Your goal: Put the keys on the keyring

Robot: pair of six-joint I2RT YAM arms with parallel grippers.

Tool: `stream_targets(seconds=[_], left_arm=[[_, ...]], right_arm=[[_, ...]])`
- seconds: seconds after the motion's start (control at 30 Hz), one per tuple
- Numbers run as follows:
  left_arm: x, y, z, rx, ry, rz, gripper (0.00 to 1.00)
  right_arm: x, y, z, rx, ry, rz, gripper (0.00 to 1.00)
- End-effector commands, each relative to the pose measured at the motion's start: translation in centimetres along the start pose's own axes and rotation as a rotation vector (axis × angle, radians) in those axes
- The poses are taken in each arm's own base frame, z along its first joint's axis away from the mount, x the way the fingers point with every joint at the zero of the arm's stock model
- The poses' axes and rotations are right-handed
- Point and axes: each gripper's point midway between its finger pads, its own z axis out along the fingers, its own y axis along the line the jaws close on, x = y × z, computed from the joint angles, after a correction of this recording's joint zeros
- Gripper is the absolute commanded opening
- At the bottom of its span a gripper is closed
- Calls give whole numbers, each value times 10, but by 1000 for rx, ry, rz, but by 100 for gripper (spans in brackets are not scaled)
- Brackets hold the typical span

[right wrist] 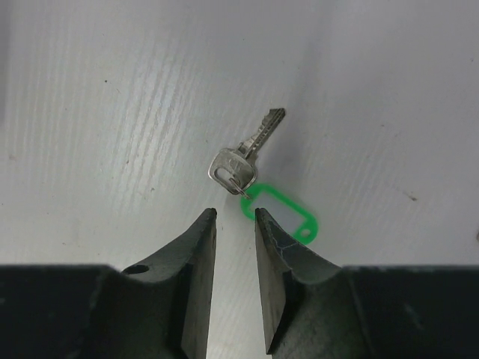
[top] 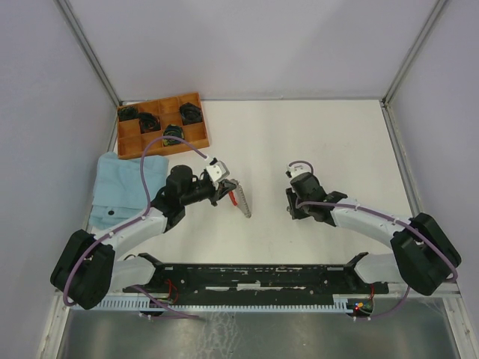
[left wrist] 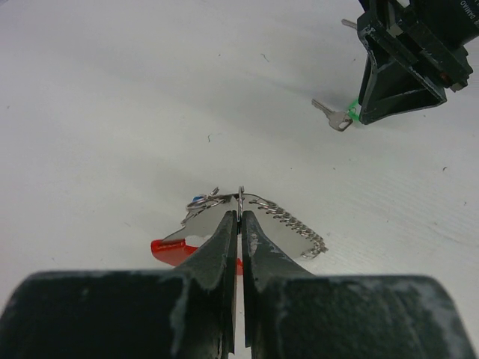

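Observation:
My left gripper point(left wrist: 241, 213) is shut on the keyring point(left wrist: 241, 194). The thin metal ring stands edge-up between the tips. From it a red strap point(left wrist: 174, 251) hangs to the left and a silver chain point(left wrist: 297, 224) to the right, and a small blue bit point(left wrist: 198, 200) sits by the ring. From above, the left gripper point(top: 225, 188) holds the keyring over the middle of the table. One silver key point(right wrist: 241, 160) with a green tag point(right wrist: 283, 214) lies flat on the table. My right gripper point(right wrist: 235, 214) is open just short of it, the tag partly behind the right finger.
An orange compartment tray point(top: 197, 99) with dark round coils stands at the back left. A light blue cloth point(top: 121, 182) lies at the left edge. The right gripper point(top: 293, 202) is low over the table right of centre. Grey walls close the area in.

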Motion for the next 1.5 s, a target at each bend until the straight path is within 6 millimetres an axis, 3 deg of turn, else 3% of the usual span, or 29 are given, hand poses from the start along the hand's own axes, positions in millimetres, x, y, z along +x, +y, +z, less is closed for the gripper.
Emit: stream_targets(seconds=[0.0, 0.17, 0.53, 0.9, 1.2, 1.47], left_arm=[[-15, 7, 3, -15, -30, 30, 3], [-15, 7, 3, -13, -28, 34, 3], [-15, 6, 3, -4, -28, 33, 3], [-15, 6, 3, -2, -29, 35, 3], [-16, 5, 3, 4, -31, 37, 3], [-16, 4, 3, 8, -31, 41, 3]], right_arm=[[-26, 3, 9, -5, -107, 30, 35], [-21, 1, 13, 8, -90, 31, 34], [-18, 19, 6, -87, -47, 35, 25], [-19, 13, 8, -41, -29, 22, 24], [-31, 11, 0, -19, -44, 5, 37], [-20, 4, -4, 2, 19, 16, 58]])
